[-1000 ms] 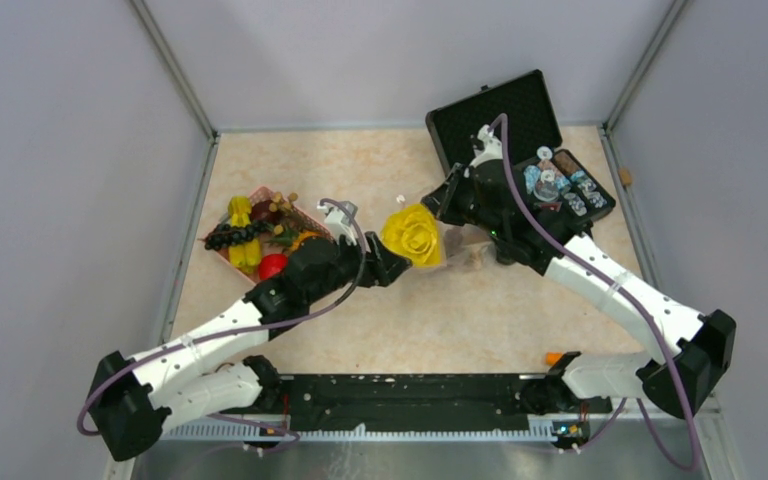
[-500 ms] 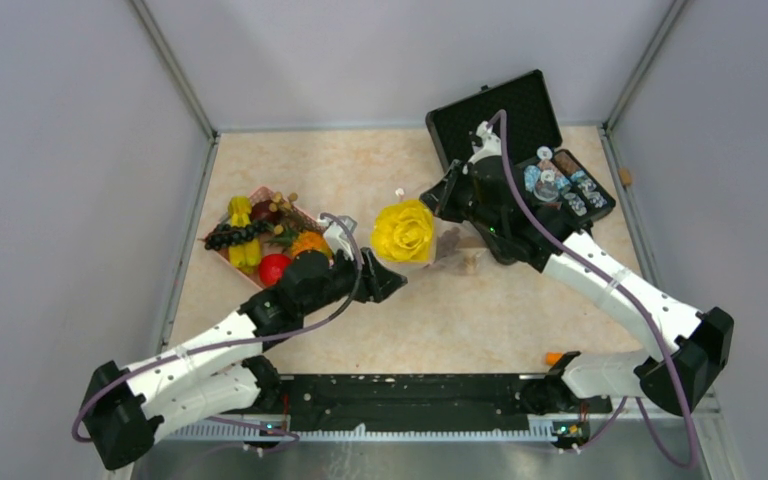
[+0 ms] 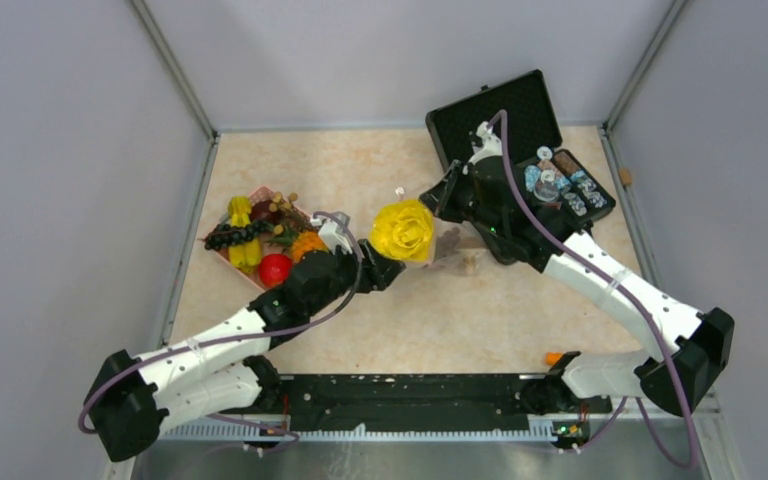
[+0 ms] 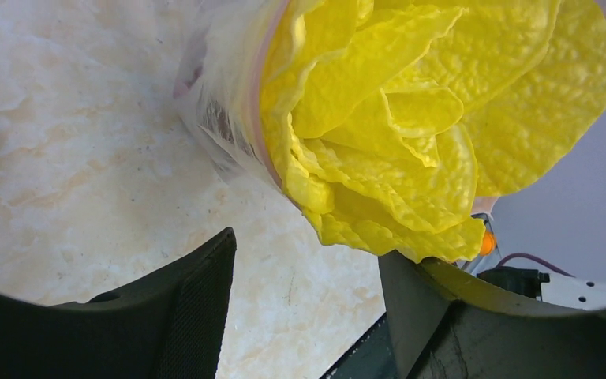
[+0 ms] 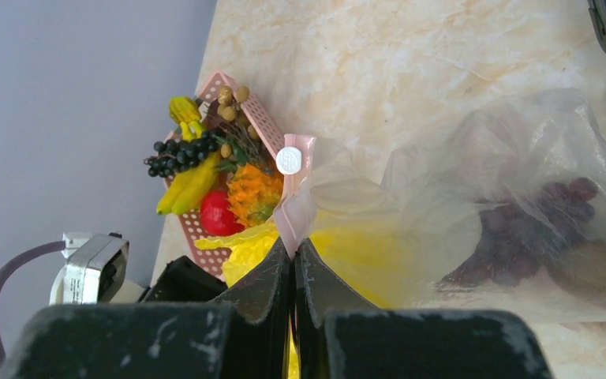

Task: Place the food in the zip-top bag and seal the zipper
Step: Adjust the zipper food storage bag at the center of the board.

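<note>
A yellow leafy food piece (image 3: 403,230) sits in the mouth of the clear zip-top bag (image 3: 460,250) at mid-table. In the left wrist view the yellow piece (image 4: 426,118) fills the bag's mouth, ringed by the pink zipper (image 4: 256,103). My left gripper (image 3: 382,272) (image 4: 308,268) stands open just below it, holding nothing. My right gripper (image 3: 436,207) (image 5: 293,245) is shut on the zipper strip (image 5: 293,213) and holds the bag (image 5: 505,181) up. A dark grape bunch (image 5: 521,229) lies inside. More food (image 3: 260,245) fills the pink basket (image 5: 260,126).
An open black case (image 3: 500,115) with small items (image 3: 560,185) stands at the back right, close behind my right arm. A small orange object (image 3: 553,357) lies by the right arm's base. Grey walls enclose the table on three sides.
The yellow piece has shifted slightly left at the bag's mouth. My left gripper drew back from it towards me, then edged forward again. The right arm has not moved.
</note>
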### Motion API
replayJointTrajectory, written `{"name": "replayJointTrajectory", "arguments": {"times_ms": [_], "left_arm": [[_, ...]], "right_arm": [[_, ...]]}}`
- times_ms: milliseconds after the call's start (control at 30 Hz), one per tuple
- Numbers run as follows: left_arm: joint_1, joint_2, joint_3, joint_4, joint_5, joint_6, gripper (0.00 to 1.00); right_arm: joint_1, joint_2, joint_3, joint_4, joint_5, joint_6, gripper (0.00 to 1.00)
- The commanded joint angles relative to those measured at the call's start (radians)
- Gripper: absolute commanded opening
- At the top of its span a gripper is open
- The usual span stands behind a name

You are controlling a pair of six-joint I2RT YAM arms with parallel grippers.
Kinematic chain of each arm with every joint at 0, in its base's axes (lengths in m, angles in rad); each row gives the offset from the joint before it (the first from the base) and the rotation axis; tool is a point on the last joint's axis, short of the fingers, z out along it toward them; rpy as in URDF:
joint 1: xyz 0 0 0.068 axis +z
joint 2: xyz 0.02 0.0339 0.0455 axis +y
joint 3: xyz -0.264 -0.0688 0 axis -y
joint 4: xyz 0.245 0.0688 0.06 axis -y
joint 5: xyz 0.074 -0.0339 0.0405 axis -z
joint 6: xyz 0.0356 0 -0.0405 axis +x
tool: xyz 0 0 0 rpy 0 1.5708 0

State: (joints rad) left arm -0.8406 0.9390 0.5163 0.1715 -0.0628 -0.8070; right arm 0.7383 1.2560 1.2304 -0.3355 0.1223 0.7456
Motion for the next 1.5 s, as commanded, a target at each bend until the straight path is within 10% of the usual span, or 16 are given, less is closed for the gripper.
{"name": "replayJointTrajectory", "arguments": {"times_ms": [0,400,967,1100,1467], "left_arm": [[-0.005,-0.007,0.012,0.103,-0.059,-0.02,0.67],[-0.005,-0.009,0.016,0.097,-0.094,-0.019,0.66],[-0.005,0.175,0.107,0.021,-0.024,-0.023,0.38],[-0.005,0.218,0.139,0.014,0.025,-0.017,0.6],[-0.005,0.209,0.178,-0.037,0.018,0.026,0.0]], "right_arm": [[-0.008,-0.053,-0.002,0.101,-0.021,0.025,0.0],[-0.008,-0.052,-0.03,0.124,-0.038,0.04,0.0],[-0.007,-0.057,-0.056,0.145,-0.052,0.057,0.0],[-0.008,-0.053,-0.063,0.156,-0.06,0.064,0.0],[-0.006,-0.056,-0.086,0.151,-0.04,0.062,0.0]]}}
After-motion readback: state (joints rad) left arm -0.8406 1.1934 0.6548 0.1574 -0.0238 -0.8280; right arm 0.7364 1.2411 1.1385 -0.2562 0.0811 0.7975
